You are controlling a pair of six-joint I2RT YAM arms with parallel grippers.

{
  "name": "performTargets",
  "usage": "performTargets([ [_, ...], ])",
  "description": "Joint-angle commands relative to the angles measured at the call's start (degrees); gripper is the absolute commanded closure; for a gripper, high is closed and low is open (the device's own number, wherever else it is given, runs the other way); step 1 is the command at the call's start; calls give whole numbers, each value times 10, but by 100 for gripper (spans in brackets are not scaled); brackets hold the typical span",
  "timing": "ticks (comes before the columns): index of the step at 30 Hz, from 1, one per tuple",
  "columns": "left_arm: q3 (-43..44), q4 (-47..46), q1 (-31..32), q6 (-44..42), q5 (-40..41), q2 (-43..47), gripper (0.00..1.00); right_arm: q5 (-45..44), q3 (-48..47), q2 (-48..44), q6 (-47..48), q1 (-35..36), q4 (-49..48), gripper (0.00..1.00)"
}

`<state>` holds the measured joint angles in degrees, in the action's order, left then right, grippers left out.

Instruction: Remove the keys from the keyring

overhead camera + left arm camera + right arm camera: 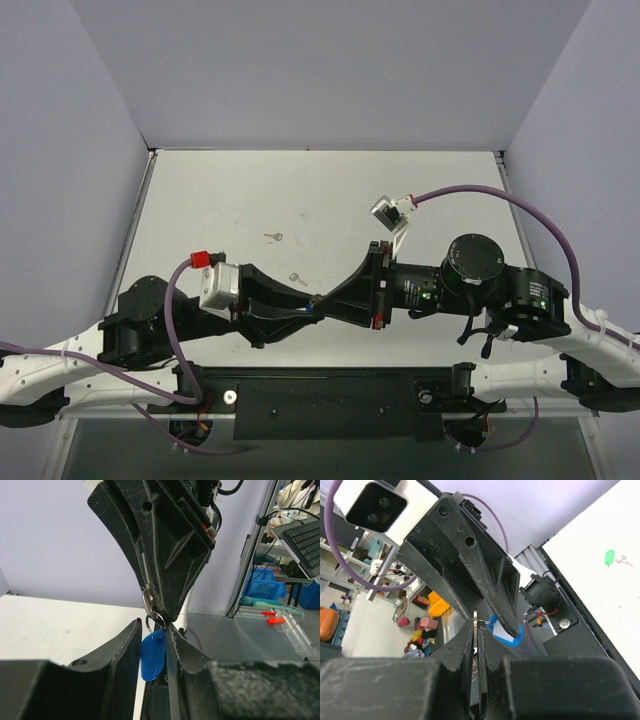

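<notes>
Both grippers meet above the near middle of the table (230,200). My right gripper (476,625) is shut on a flat silvery key (476,647), held edge-on between its fingers. Under that key hangs the small wire keyring (155,619), and a blue tag (152,654) hangs from the ring. My left gripper (154,626) is open, and the blue tag hangs loosely between its fingers (122,650). Two loose keys (273,237) (297,279) lie on the table. A green tag lies near one loose key.
The white table is walled at the back and both sides. A black base plate (330,400) runs along its near edge between the arm bases. A purple cable (500,192) arcs over the right arm, and another purple cable (172,300) loops by the left wrist.
</notes>
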<state>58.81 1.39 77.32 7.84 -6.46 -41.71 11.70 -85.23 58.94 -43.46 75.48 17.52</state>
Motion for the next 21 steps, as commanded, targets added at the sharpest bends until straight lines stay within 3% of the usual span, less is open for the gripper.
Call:
performTargets([
  [1, 32, -16, 2, 17, -8, 3, 67, -15, -21, 3, 0, 5, 9, 100],
  [7, 32, -15, 2, 21, -7, -1, 75, -18, -24, 11, -1, 4, 19, 100],
  [17, 38, 4, 1, 21, -8, -6, 79, -19, -21, 9, 0, 9, 17, 100],
  [21, 29, 1, 1, 10, -7, 0, 87, -17, -21, 10, 1, 11, 16, 100],
])
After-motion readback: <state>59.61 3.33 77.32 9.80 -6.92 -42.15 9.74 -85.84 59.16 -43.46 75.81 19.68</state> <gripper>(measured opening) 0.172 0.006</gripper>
